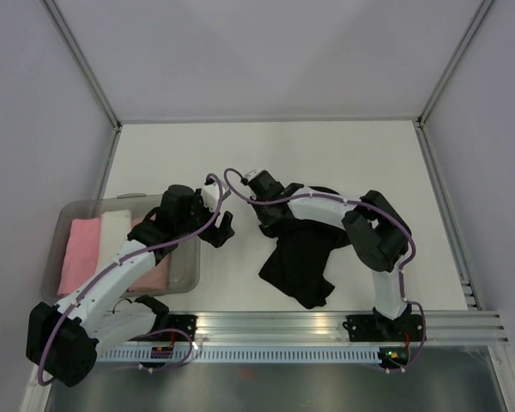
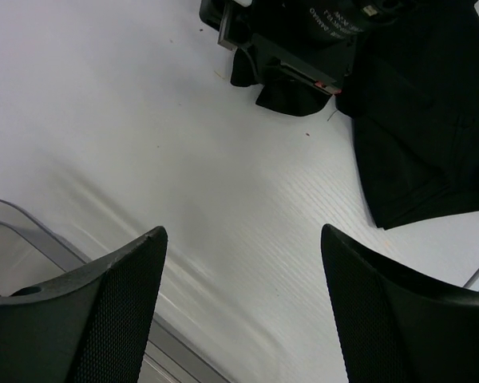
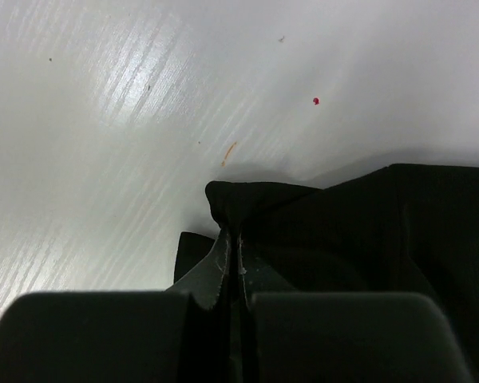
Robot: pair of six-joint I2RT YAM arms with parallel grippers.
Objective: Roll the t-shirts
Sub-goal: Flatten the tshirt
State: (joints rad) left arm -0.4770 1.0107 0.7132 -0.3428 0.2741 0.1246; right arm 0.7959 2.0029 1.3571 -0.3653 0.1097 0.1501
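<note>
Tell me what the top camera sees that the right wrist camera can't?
Only the top camera shows the clear tub with a pink t-shirt and a white t-shirt inside. Only the right wrist camera shows the right hand pinched shut on the black t-shirt, and a tiny red dot. Both show the black t-shirt on the white table.

Top cam: high, behind arm bases, looks down on whole table; black t-shirt mid-frame, far off.
L wrist cam: low over table, left of black t-shirt, faces it past left gripper's fingers; mid range.
R wrist cam: right at black t-shirt edge, v. close, looks along right gripper's fingers.
Shared: all 3 show black t-shirt.
</note>
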